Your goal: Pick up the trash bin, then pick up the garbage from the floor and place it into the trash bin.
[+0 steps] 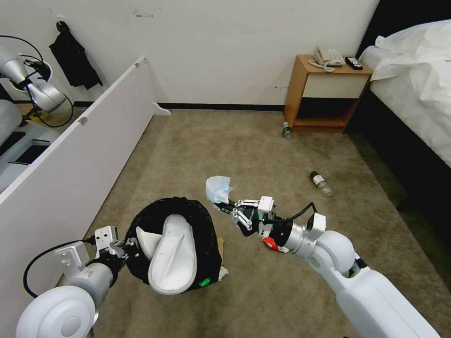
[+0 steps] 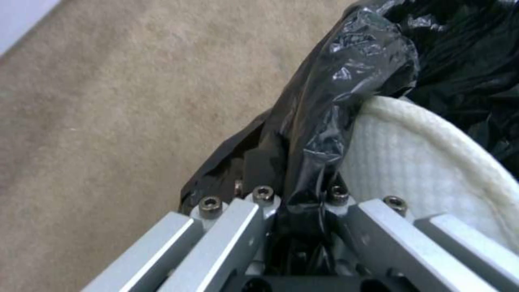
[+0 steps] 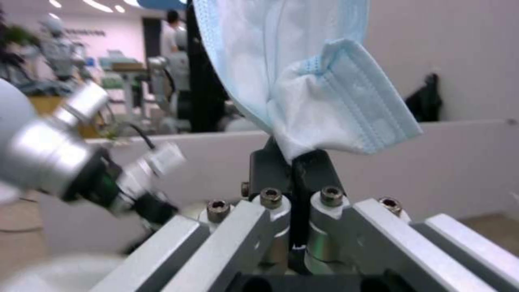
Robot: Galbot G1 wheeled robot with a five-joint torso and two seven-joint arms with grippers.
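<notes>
The trash bin (image 1: 206, 230), lined with a crinkly black bag (image 2: 346, 81), hangs tilted above the floor (image 1: 225, 141) at lower left. My left gripper (image 1: 128, 244) is shut on its bagged rim (image 2: 303, 190). Two white slippers (image 1: 174, 263) lie inside, one showing close by (image 2: 416, 162) in the left wrist view. My right gripper (image 1: 229, 205) is shut on a pale blue face mask (image 1: 218, 188), held just beyond the bin's right edge; the mask (image 3: 319, 81) stands up from the closed fingers (image 3: 312, 166). Two clear bottles (image 1: 287, 131) (image 1: 321, 182) lie on the carpet. A red-white scrap (image 1: 271, 244) shows under my right wrist.
A white partition board (image 1: 84, 155) runs along the left. A wooden nightstand (image 1: 324, 94) with a phone stands at the back right, next to a bed (image 1: 413, 84). Brown paper (image 1: 220, 244) lies on the carpet beside the bin. Open carpet stretches ahead.
</notes>
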